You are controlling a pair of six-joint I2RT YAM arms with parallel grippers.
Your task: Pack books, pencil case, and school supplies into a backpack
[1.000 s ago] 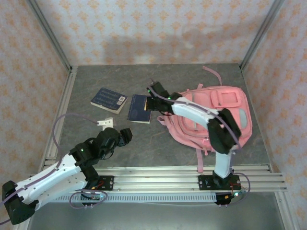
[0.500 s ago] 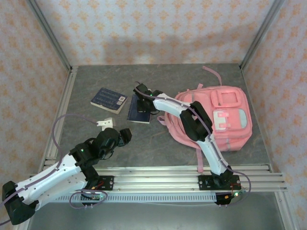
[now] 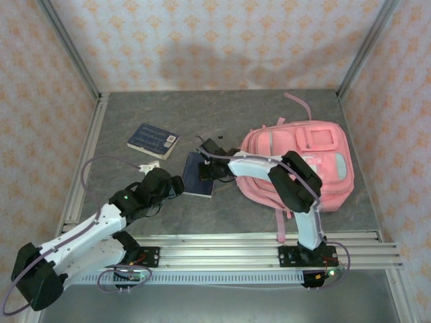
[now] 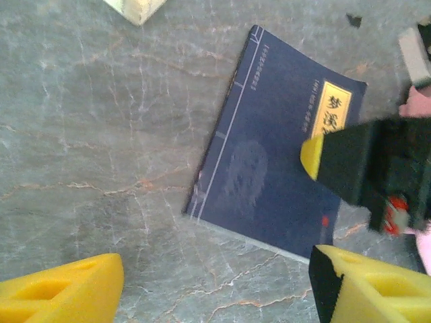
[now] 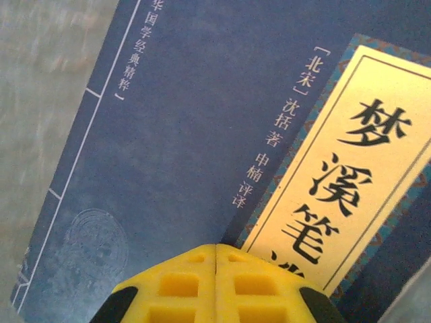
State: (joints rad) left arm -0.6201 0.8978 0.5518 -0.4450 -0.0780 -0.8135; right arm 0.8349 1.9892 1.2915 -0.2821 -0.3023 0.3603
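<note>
Compared with one second ago, the nearer dark navy book [image 3: 196, 177] is found closer to the arm bases on the table [image 3: 269, 111], drawn away from its former place. The right gripper [image 5: 215, 264] is moved along with it, and the left gripper [image 3: 176, 186] is hardly moved and is just beside the book's left edge.

The right fingers are closed fully together and nothing is held between them. Their yellow tips are pressed on the cover, next to the pale yellow label [image 5: 350, 161]. The left fingers [image 4: 67, 289] are spread wide and empty, and the book's near edge lies just ahead of the gap between them. The second navy book [image 3: 153, 140] is lying well apart, farther back on the left. A small pale item [image 3: 149, 168] is seen between it and the left arm. The pink backpack [image 3: 316, 155] is lying flat at the right, near the dragged book. Whether its opening is unzipped cannot be told.

The step appears to be a handover of the flat book. It is done well if the downward press is kept steady, so that the tips are not slipped over the cover, while the open left fingers are lowered around one edge. A thin book lying flat is judged hard to pinch, so an edge should be raised first. The press should be released only after the grip is closed.
</note>
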